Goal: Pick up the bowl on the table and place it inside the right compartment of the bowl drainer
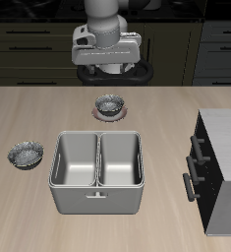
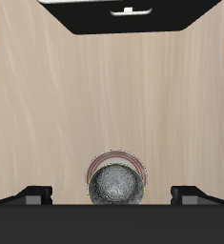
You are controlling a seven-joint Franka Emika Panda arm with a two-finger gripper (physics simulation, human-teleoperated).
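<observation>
I am hovering my gripper (image 2: 112,195) with its fingers (image 2: 32,193) spread wide and holding nothing, right above the saucer-rimmed bowl (image 2: 115,183), which I judge is the wrong one. The bowl drainer (image 1: 97,192) is sitting further on. The bowl (image 1: 27,154) is lying on the table beside the drainer, on the side away from the cabinet (image 1: 220,167). I am still in the reaching step. Next I should be travelling over to the bowl and descending, before carrying it to the right compartment (image 1: 120,159).

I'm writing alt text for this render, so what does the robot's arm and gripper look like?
The arm is glossy white with rounded segments and a dark joint band. Its wrist carries a pale grey, boxy housing with small dark details. The gripper is black, with two short blocky fingertips. No cables or markings are legible.
</observation>
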